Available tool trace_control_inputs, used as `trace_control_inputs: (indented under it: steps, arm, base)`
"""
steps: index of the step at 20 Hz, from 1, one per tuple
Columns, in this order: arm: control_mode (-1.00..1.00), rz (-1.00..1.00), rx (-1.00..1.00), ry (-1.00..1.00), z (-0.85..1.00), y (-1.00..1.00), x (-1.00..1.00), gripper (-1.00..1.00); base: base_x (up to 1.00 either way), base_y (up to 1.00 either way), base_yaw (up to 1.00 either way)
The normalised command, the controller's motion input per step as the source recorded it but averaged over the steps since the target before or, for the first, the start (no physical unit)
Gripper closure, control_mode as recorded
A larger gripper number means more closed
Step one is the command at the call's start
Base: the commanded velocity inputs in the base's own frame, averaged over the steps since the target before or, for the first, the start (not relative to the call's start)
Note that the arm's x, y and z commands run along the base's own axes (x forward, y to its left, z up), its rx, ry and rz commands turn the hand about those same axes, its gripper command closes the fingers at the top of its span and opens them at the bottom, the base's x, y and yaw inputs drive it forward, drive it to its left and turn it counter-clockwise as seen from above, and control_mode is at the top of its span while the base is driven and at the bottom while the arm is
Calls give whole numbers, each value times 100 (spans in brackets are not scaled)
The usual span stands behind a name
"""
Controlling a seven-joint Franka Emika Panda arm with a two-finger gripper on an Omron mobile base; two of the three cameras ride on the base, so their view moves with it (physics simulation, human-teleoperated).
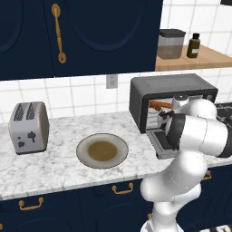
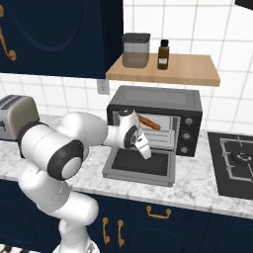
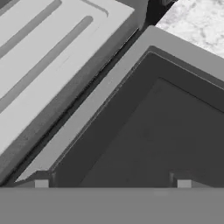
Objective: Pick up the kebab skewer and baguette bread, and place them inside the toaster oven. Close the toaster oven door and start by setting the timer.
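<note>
Over the dropped-down door (image 2: 141, 165) the gripper (image 2: 147, 152) hangs with nothing in it, its jaws spread wide; in the hand view the two fingertips (image 3: 41, 183) stand far apart above the dark glass. The oven (image 2: 157, 99) sits at the back of the marble counter (image 1: 50, 170), its mouth gaping because the door lies flat in front of it like a shelf. Inside, on the rack, an orange-brown stick shape rests at a slant: I take it for the baguette (image 2: 149, 122). Whether the skewer lies in there beside it I cannot tell from here. The plate (image 1: 102, 150) to the left holds no food, which suggests both pieces have left it. To my eye the loading is done or nearly so, and the hand is low and close to the door because lifting it shut comes next. The timer knobs (image 2: 187, 129) on the right panel look untouched.
</note>
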Motion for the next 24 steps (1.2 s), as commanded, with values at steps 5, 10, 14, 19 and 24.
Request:
trace_control_inputs:
  steps: [5,10,14,19,24]
  arm:
    - [-100,25,3,5,32,0,-100,-100]
    - [-100,34,0,32,9,0,-87,-100]
    - [-100,38,0,22,0,2,-90,-100]
    - [-100,28,0,26,-7,10,-33,-100]
    - [-100,22,0,19,-44,22,7,-100]
  base:
    - [0,0,0]
    - [0,0,0]
    - [0,0,0]
    - [0,0,0]
    - [0,0,0]
